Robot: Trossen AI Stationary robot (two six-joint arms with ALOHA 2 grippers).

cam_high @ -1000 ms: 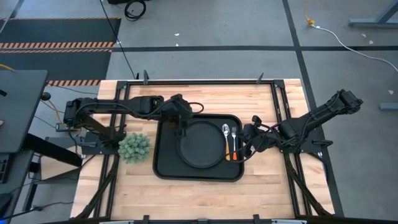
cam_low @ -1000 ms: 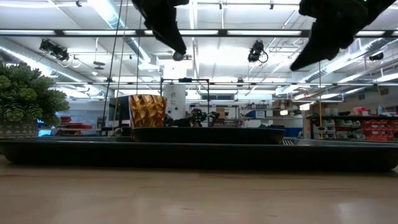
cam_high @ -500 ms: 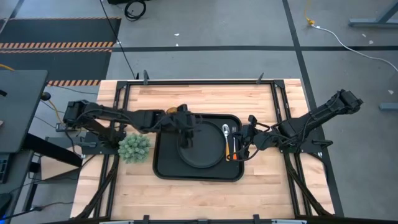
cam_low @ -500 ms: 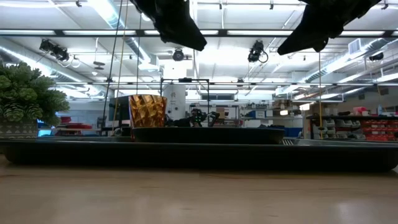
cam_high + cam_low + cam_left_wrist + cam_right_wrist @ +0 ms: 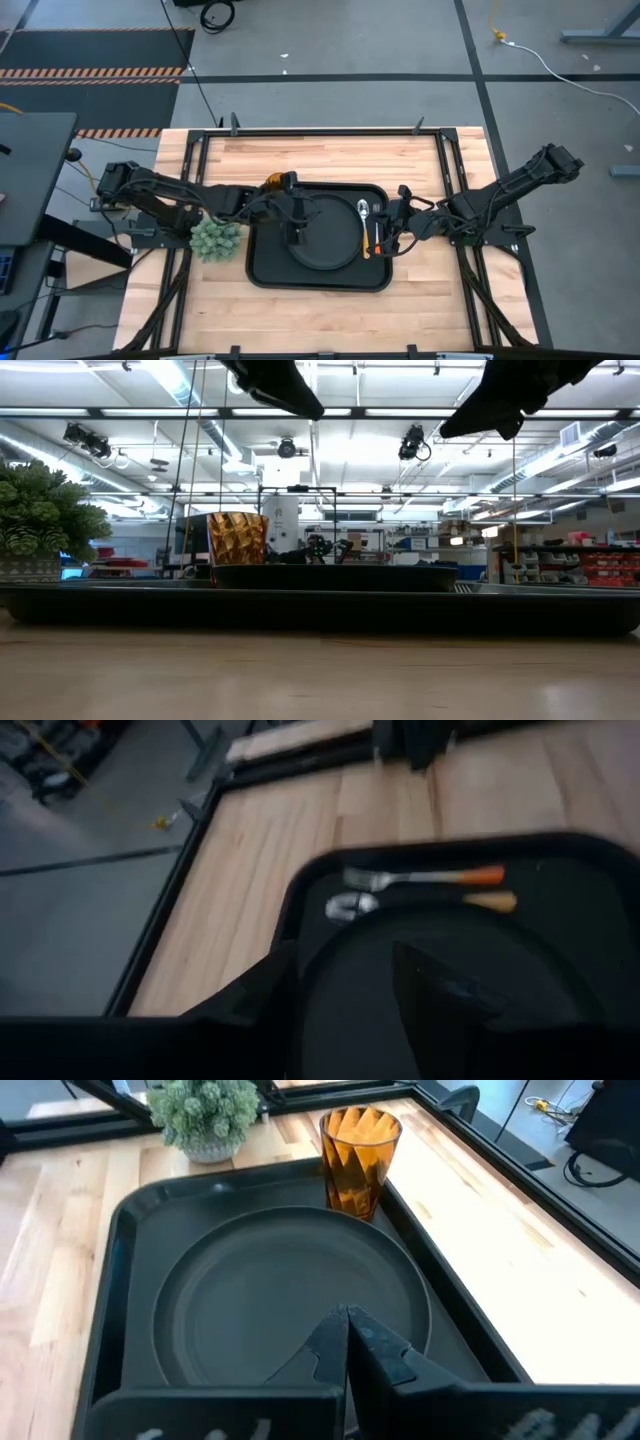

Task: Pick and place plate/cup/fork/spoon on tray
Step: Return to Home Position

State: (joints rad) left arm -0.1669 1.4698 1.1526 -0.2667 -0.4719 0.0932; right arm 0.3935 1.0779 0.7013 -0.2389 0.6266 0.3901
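Observation:
The black tray (image 5: 262, 270) lies mid-table with the round black plate (image 5: 325, 245) on it. The amber cup (image 5: 275, 182) stands upright in the tray's far left corner; it also shows in the right wrist view (image 5: 358, 1155) and the low view (image 5: 237, 538). The spoon (image 5: 362, 209) and the orange-handled fork (image 5: 376, 235) lie side by side on the tray's right part, right of the plate. My left gripper (image 5: 296, 226) hangs open above the plate's left part, with its fingers apart in its wrist view (image 5: 345, 995). My right gripper (image 5: 390, 236) is shut and empty above the tray's right rim, beside the fork (image 5: 346, 1335).
A green leafy clump in a pot (image 5: 216, 237) stands on the table just left of the tray, under my left arm. Bare wood lies along the near edge and the far right. Black frame rails run along the table's sides.
My left gripper has left the cup's side and gone toward the near edge over the plate, rising a little. My right gripper has stayed over the tray's right rim and risen slightly. The cup, plate, fork and spoon have stayed put.

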